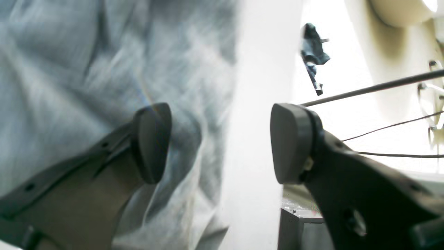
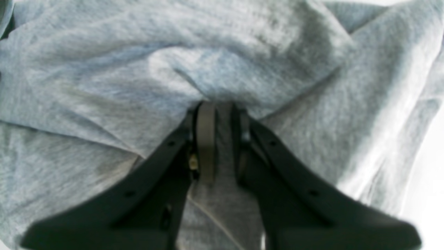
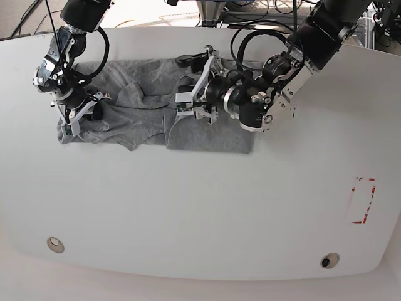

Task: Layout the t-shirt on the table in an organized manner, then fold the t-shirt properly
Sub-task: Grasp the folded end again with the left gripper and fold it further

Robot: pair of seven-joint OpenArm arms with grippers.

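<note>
The heather-grey t-shirt [image 3: 144, 106] lies crumpled and partly spread on the far left half of the white table [image 3: 188, 207]. In the base view my right gripper [image 3: 76, 118] is down on the shirt's left end. Its wrist view shows the right gripper [image 2: 223, 111] shut, with a fold of the t-shirt [image 2: 104, 80] pinched between the pads. My left gripper [image 3: 186, 84] hovers over the shirt's middle, near its far edge. In the left wrist view the left gripper [image 1: 222, 144] is open and holds nothing. One pad is over the t-shirt [image 1: 69, 69], the other over bare table [image 1: 260, 69].
A red dashed rectangle mark [image 3: 362, 200] is at the right side of the table. Two round grommets [image 3: 55, 244] [image 3: 326, 259] sit near the front edge. Cables [image 3: 263, 9] lie beyond the far edge, behind the arms' bases.
</note>
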